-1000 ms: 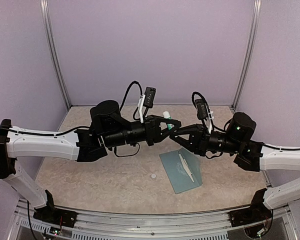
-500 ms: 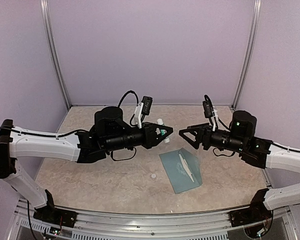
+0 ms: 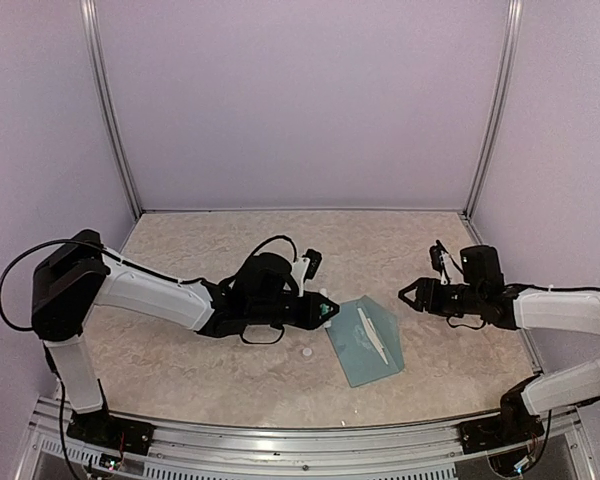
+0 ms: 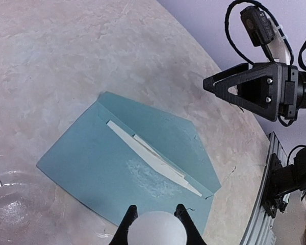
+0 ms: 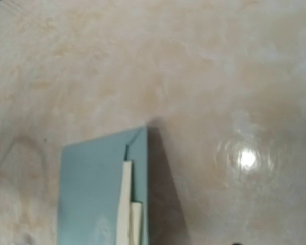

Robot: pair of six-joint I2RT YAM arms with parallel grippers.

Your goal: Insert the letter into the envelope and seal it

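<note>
Left end effector (image 3: 325, 310) sat low over the surface (image 3: 180, 250), your left arm stretched well out toward the middle. Its fingers (image 4: 128, 222) were clamped on the glue stick (image 4: 157, 230), whose round white end filled the gap between them in the left wrist view.

A small white round piece (image 3: 306, 352) lay on the surface just below and nearer you than that end effector, apart from it.

The envelope (image 3: 352, 352) lay flat just ahead of the left fingertips, between your two end effectors, flap open. There was a whitish smear (image 4: 149, 179) on its teal face.

The letter (image 3: 372, 335) was tucked in the envelope, with only a thin pale strip showing along the opening.

Right end effector (image 3: 408, 295) hung off the envelope's far-right side, apart from it and pointing back toward it. Its fingers were spread part open; nothing showed between them.
</note>
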